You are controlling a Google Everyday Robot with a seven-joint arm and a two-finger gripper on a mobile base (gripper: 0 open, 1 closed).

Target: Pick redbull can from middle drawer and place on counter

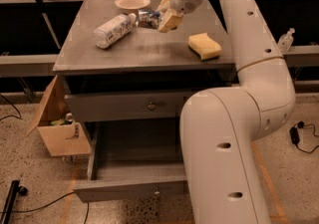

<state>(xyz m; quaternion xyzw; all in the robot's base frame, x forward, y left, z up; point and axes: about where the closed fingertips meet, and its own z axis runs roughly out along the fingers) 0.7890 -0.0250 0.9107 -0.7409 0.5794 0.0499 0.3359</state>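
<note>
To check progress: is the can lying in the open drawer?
No, the can is being released by the gripper over the counter, beside the bottle.

The gripper (159, 18) is releasing the redbull can (147, 19) near the back edge of the counter (149, 53). A bottle (113, 30) lies just beside the can, toward the left edge. A yellow sponge (205, 46) lies near the right edge.

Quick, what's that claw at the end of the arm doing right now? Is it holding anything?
The gripper: opening to release the redbull can, over the counter, beside the plastic bottle.
</note>
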